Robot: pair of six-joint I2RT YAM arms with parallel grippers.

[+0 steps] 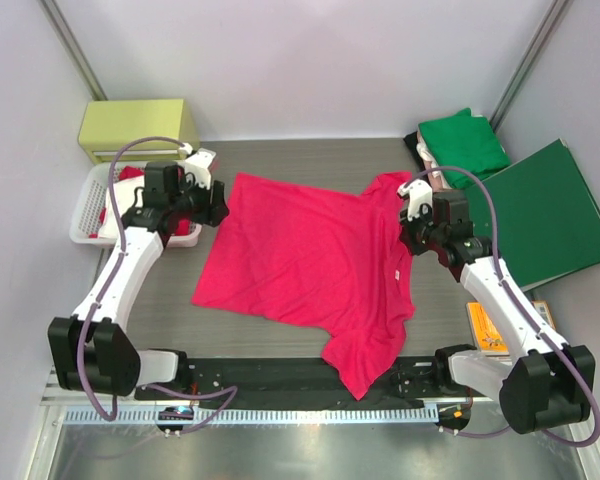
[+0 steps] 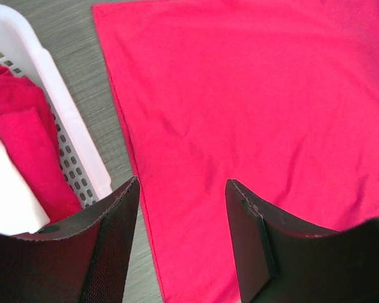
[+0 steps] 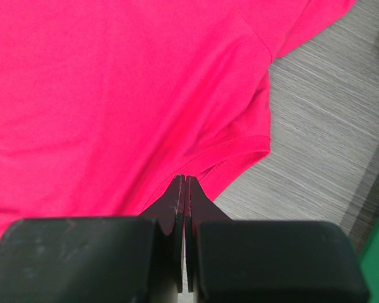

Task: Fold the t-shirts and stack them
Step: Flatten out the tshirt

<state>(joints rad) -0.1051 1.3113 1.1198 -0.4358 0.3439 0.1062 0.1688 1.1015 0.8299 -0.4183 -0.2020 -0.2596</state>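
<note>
White laundry basket (image 1: 83, 222), far left: holds more red cloth.
Left gripper (image 2: 180, 189): jaws parted, empty, above the shirt's basket-side edge.
Pinkish-red t-shirt (image 1: 300, 250): spread mid-table. Probably light and limp, so it should wrinkle if dragged; best pinched at hem or shoulder corners.
Right gripper (image 3: 184, 180): jaws pressed together at the shirt's right edge; whether cloth is pinched is unclear.
Folded green t-shirt (image 1: 463, 145): far-right corner.

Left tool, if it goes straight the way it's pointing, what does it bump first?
Probably the pinkish-red t-shirt, near its edge beside the white basket. The left tool points down at that cloth, jaws open; depth is unclear.
</note>
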